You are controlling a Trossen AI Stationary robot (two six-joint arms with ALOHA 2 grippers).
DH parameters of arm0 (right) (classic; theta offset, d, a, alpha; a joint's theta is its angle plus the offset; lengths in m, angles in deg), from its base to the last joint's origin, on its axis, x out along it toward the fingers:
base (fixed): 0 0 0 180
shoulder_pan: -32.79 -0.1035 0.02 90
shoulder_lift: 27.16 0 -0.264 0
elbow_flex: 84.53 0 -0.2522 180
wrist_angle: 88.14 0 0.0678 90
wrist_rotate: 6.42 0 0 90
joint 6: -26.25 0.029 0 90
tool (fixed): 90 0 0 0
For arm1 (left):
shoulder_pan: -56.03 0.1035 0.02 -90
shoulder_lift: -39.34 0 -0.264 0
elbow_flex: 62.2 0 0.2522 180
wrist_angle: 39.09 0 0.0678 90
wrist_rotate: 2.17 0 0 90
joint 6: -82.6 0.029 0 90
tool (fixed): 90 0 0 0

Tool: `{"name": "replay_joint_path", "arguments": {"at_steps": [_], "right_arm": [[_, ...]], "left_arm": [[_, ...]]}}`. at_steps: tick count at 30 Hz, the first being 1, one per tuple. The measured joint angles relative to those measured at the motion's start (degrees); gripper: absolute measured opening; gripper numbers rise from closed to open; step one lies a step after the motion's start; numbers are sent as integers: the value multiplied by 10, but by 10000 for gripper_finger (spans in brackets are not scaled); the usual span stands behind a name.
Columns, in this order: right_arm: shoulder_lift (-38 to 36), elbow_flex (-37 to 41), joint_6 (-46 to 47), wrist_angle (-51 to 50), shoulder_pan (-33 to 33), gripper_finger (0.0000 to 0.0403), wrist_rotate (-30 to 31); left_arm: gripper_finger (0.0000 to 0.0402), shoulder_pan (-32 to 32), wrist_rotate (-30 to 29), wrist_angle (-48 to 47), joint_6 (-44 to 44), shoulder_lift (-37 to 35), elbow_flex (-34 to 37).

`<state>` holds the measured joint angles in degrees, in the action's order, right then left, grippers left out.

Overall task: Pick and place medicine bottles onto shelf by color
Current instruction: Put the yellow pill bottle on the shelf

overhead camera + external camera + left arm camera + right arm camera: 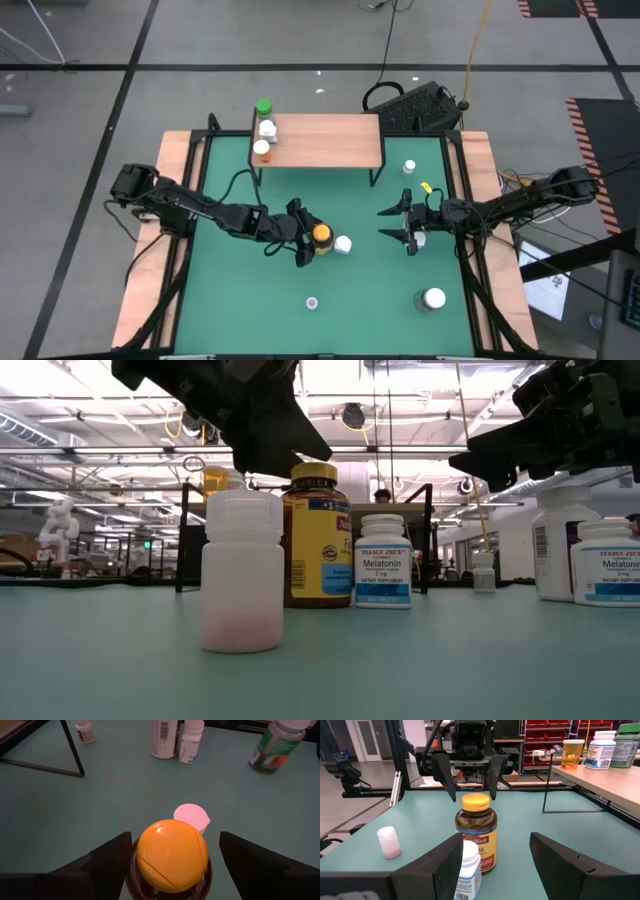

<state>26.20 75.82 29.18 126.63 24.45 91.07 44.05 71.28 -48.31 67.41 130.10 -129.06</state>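
An amber bottle with a yellow cap [321, 235] stands on the green mat in front of the shelf [330, 140]. My left gripper [312, 236] is open, with one finger on each side of the bottle's cap [172, 852]. A white Melatonin bottle [343, 244] stands just right of it. My right gripper [383, 223] is open and empty, pointing at both bottles [476, 837]. A green-capped bottle [263, 107], a white one [267, 128] and an orange one [262, 148] stand on the shelf's left end. My left gripper comes slanting down over the upright amber bottle, which stands on the mat. One finger [112, 862] shows right beside the bottle's shoulder and the other [240, 855] stands off it. Whether the near finger touches the bottle, I cannot tell.
A small translucent bottle [312, 302] and a larger white-lidded bottle [433, 298] stand near the front. A white bottle [409, 167] stands by the shelf's right leg. White bottles [560, 550] stand under my right arm. A black frame [180, 200] rims the mat.
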Motion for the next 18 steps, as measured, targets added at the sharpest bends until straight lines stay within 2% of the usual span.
{"name": "replay_joint_path", "arguments": {"at_steps": [8,18], "right_arm": [[0,0,0,0,0,226,0],[0,0,0,0,0,226,0]], "left_arm": [[275,-1,-7,0,-1,0,0],[300,-3,-14,25,13,40,0]]}}
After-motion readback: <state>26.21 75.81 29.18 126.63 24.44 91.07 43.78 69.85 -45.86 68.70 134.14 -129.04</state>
